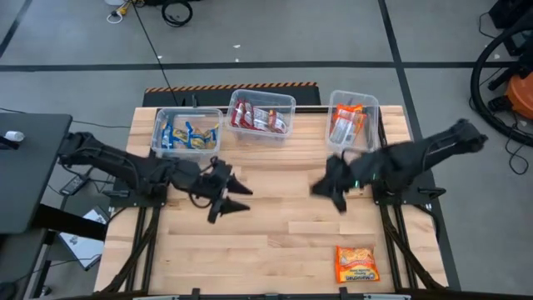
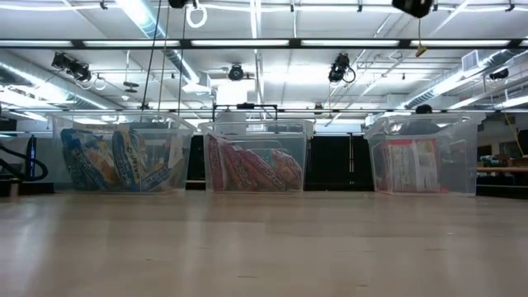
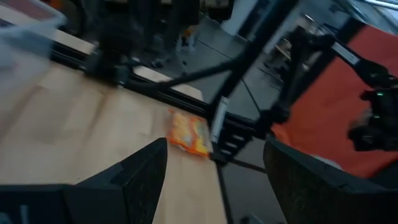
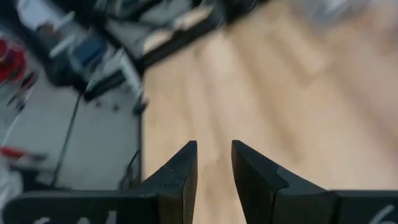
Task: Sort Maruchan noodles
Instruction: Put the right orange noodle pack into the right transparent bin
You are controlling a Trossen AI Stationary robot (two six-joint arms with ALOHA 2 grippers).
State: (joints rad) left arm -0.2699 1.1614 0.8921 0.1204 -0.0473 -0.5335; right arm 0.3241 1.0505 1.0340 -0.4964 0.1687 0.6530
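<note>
One orange-yellow noodle packet [image 1: 356, 264] lies flat on the wooden table near its front right corner; the left wrist view also shows this packet [image 3: 189, 134]. Blue-yellow packets [image 1: 186, 135] fill the far left tub, dark red ones [image 1: 260, 119] the middle tub, orange ones [image 1: 348, 123] the far right tub. My left gripper [image 1: 244, 193] hovers open over the table's middle left, with nothing between its fingers [image 3: 149, 165]. My right gripper [image 1: 327, 197] hovers above the middle right, its fingers [image 4: 180, 171] a narrow gap apart and empty. The tip of my right gripper shows at the top edge of the low view.
Three clear tubs stand in a row along the far edge: the left tub [image 2: 124, 124], the middle tub [image 2: 257, 128] and the right tub [image 2: 422, 122]. Bare wood stretches between the two grippers and toward the near edge. A dark desk [image 1: 25, 167] stands left of the table.
</note>
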